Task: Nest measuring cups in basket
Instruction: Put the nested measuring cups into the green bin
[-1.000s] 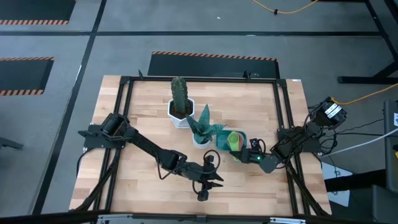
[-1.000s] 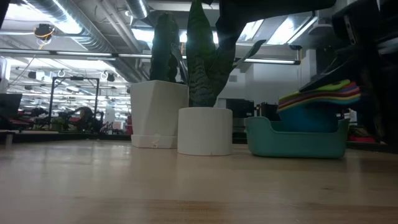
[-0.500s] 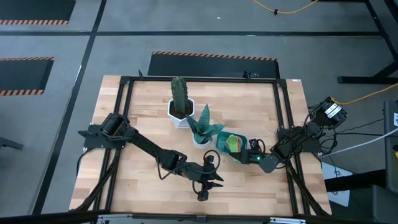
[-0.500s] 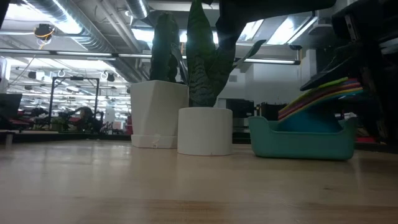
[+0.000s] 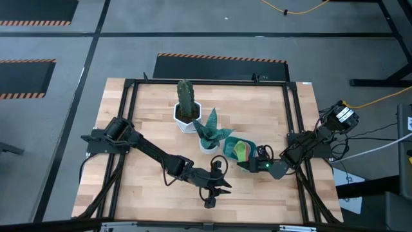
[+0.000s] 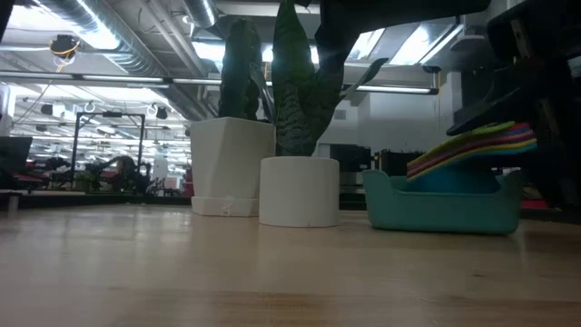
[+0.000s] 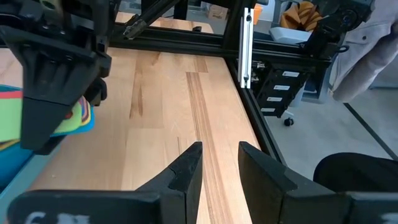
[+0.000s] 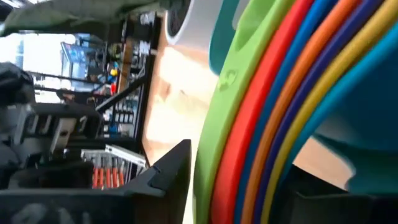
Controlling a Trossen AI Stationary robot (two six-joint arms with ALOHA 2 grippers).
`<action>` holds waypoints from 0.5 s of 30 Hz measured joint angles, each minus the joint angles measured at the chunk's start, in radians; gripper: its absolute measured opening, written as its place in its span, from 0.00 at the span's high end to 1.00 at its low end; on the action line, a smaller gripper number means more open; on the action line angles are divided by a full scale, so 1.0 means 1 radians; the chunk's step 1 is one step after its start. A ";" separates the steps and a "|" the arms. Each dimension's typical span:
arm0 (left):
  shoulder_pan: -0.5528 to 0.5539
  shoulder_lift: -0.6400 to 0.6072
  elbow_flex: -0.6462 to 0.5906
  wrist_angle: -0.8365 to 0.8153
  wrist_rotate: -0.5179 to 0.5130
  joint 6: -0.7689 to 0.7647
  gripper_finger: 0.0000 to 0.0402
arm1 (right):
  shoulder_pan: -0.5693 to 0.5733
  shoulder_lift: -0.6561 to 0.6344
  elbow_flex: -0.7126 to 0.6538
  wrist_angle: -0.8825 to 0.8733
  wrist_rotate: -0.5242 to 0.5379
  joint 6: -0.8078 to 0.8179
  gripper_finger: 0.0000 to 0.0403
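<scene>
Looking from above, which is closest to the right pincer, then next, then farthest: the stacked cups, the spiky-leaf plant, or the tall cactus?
From the right pincer:
1. Measuring cups, right at its tips, stacked in the basket.
2. Leafy plant, just left of the basket.
3. Cactus, farthest, toward the table's back.

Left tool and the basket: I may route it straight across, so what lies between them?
In the high view, bare tabletop and the right tool's fingers separate the left tool from the basket.
</scene>
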 joint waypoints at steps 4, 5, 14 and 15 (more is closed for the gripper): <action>0.000 0.000 0.000 0.000 0.000 0.000 0.76 | 0.000 0.000 0.000 0.000 -0.040 0.000 0.64; 0.000 0.000 0.000 0.000 0.000 0.000 0.76 | 0.000 0.000 0.000 0.001 -0.048 0.000 0.64; 0.000 0.000 0.000 0.000 0.000 0.000 0.76 | 0.000 0.000 0.000 0.001 -0.050 0.000 0.64; 0.000 0.000 0.000 0.000 0.000 0.000 0.76 | 0.000 0.000 0.000 0.001 -0.050 0.000 0.64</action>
